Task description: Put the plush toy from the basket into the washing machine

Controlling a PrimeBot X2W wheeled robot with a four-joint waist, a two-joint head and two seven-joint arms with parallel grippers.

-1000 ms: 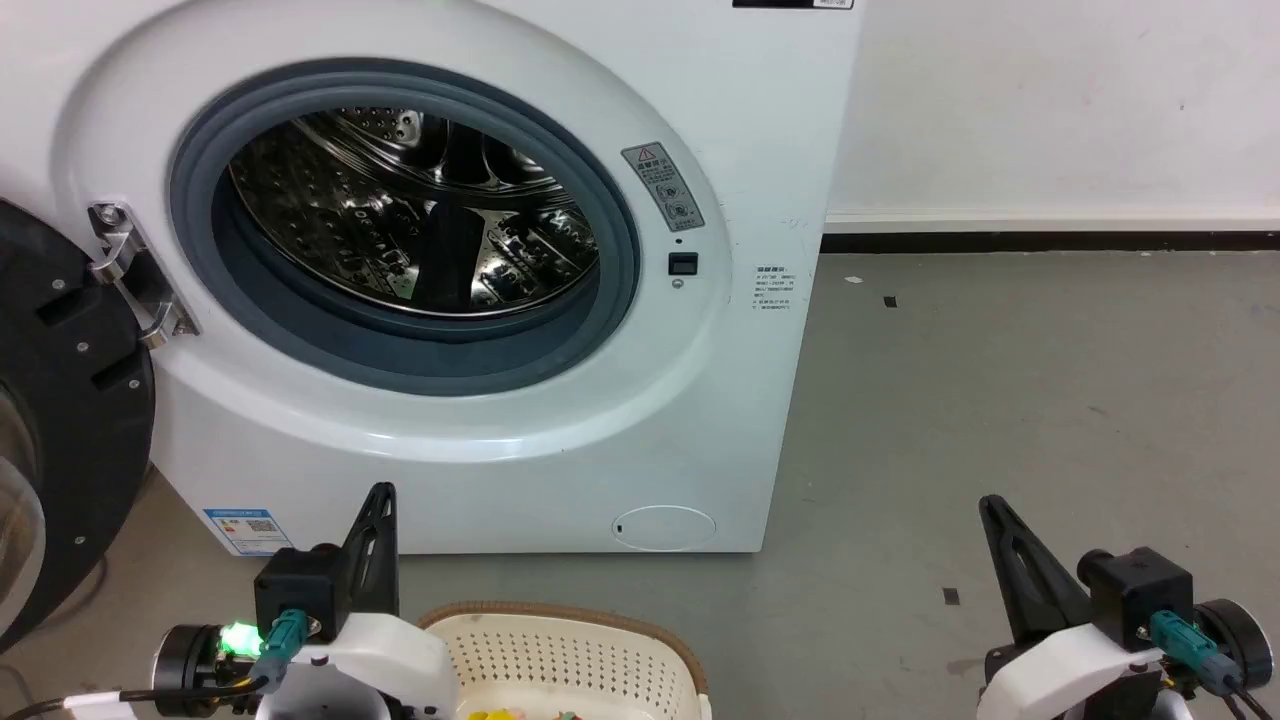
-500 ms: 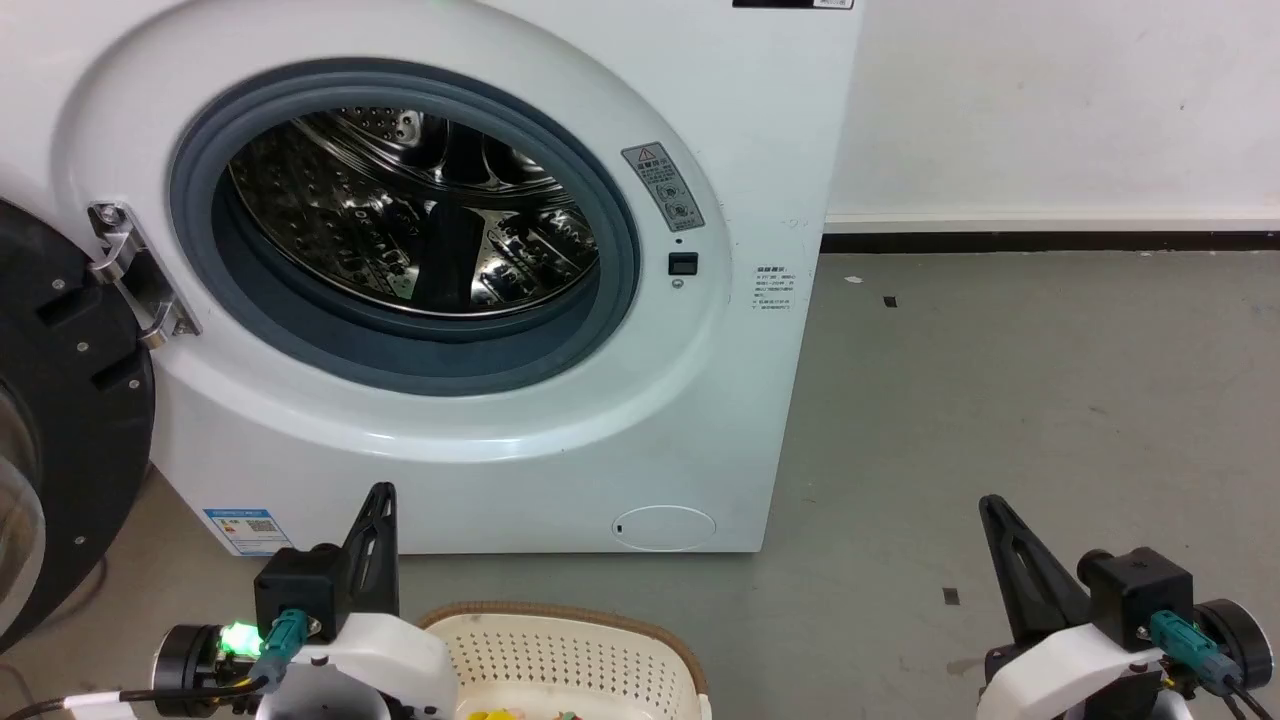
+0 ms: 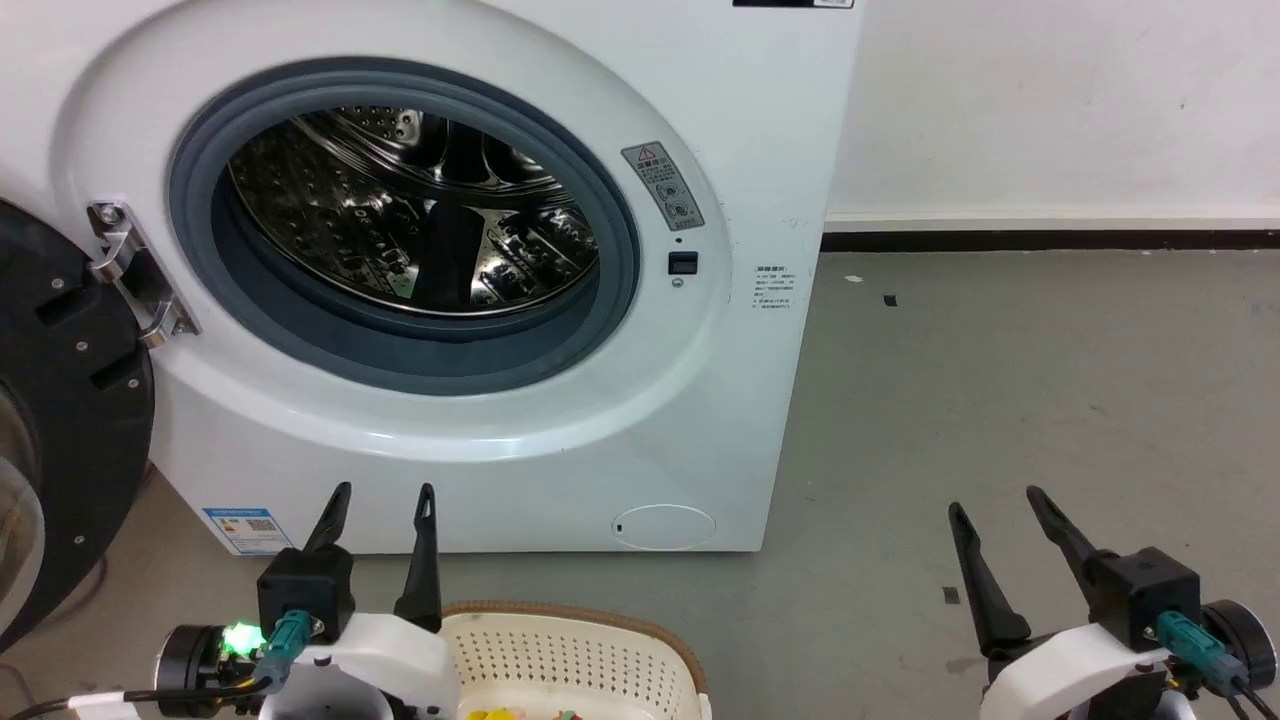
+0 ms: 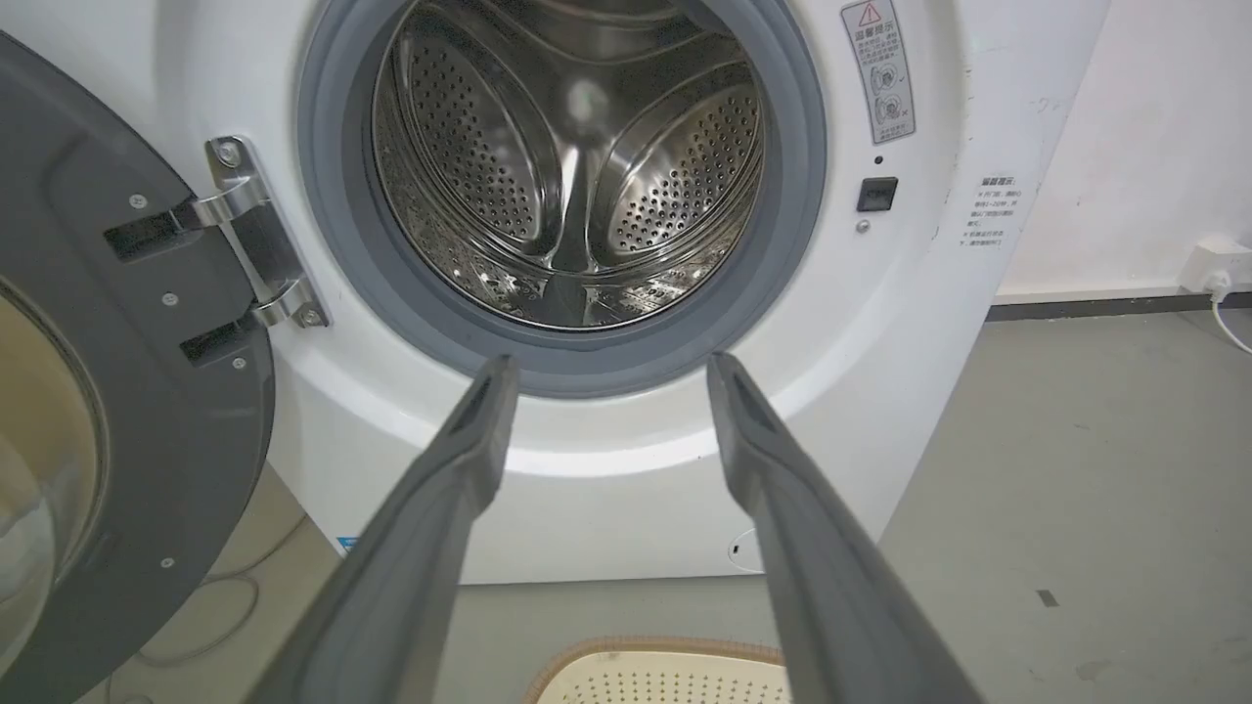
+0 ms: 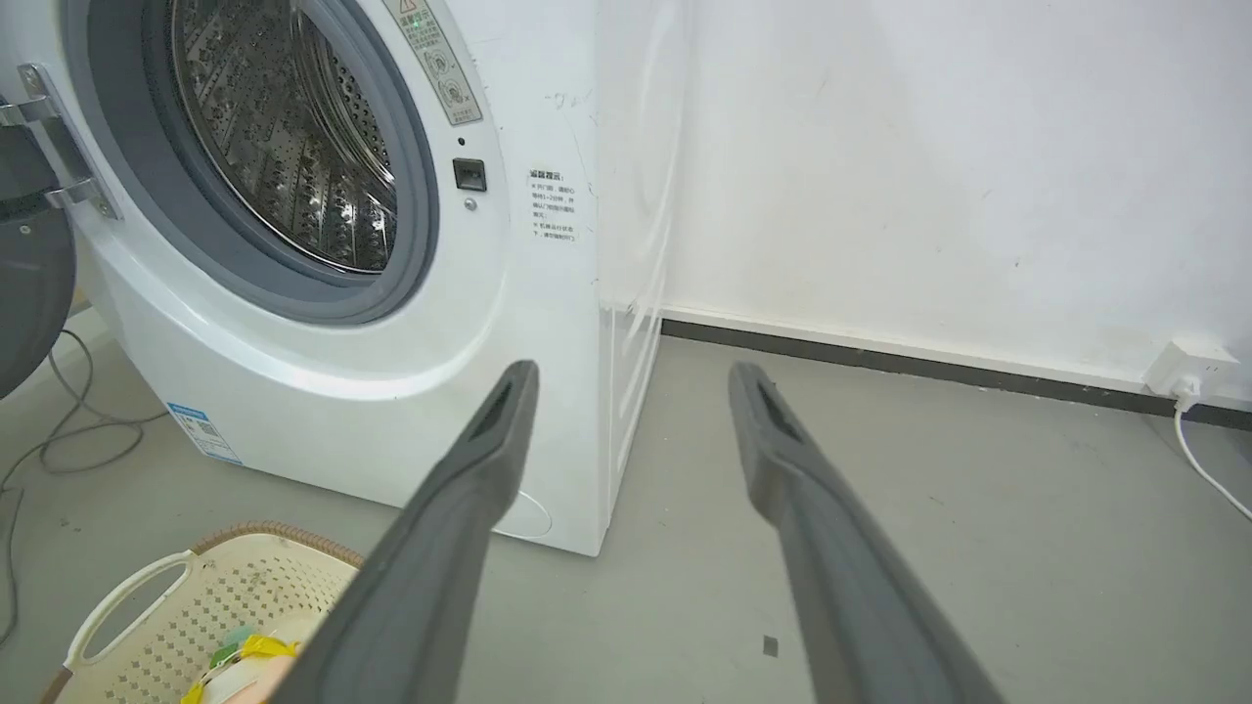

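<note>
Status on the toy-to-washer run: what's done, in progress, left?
Done: the washer door stands open and the drum looks empty. In hand: nothing gripped; the left gripper and right gripper are both open and empty. Left: the toy lies in the basket; it has to be grasped, carried to the drum and released.
</note>
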